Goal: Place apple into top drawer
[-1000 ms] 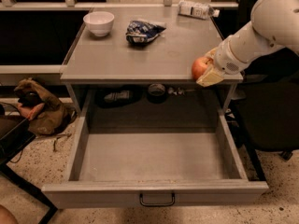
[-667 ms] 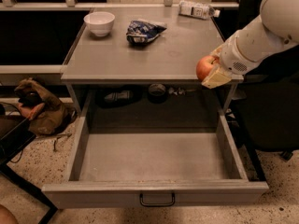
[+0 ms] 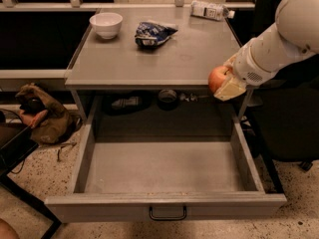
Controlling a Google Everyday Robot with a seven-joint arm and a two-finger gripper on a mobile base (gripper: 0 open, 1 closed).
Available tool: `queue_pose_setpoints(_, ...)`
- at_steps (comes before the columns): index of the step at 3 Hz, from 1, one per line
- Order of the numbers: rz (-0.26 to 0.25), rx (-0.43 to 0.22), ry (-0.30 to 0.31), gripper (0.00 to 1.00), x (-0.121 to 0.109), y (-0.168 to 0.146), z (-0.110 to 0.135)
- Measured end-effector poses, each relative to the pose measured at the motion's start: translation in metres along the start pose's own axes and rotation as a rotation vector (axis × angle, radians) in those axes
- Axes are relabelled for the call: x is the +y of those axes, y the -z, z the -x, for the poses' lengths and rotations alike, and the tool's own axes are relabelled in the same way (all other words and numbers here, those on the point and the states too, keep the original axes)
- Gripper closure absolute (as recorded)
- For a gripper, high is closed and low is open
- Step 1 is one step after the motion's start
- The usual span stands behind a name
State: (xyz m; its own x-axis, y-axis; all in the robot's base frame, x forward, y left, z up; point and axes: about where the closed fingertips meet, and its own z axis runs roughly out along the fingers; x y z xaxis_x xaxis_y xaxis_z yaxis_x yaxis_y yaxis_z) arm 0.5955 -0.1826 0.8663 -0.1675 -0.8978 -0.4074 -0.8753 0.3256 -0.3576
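My gripper (image 3: 223,81) is at the right front corner of the grey table, shut on the red-orange apple (image 3: 217,77). It holds the apple in the air just off the tabletop's front edge, above the back right part of the open top drawer (image 3: 164,205). The drawer is pulled fully out toward the camera, its grey floor bare, with a small dark wire handle (image 3: 167,214) at the centre of its front. My white arm (image 3: 279,39) reaches in from the upper right.
On the tabletop (image 3: 149,59) stand a white bowl (image 3: 105,24), a crumpled blue snack bag (image 3: 152,33) and a lying bottle (image 3: 212,10). Dark items lie under the tabletop behind the drawer. A brown bag (image 3: 42,118) lies on the floor at left.
My gripper with the apple has shifted slightly to the right and stays at the table's front right corner. The drawer has not moved.
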Motion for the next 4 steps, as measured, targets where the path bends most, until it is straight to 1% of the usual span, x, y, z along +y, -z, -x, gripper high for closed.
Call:
queue_pose_setpoints(1,0.05,-0.015,-0.02,1.0,0.033,-0.013,-0.001)
queue_pose_setpoints(2,0.112,-0.054,-0.026,1.0,0.064,-0.027,-0.001)
queue_pose_setpoints(3,0.205,-0.106,0.002,1.0,0.087,-0.036,0.007)
queue_pose_setpoints(4,0.205,-0.106,0.002,1.0,0.088,-0.036,0.007)
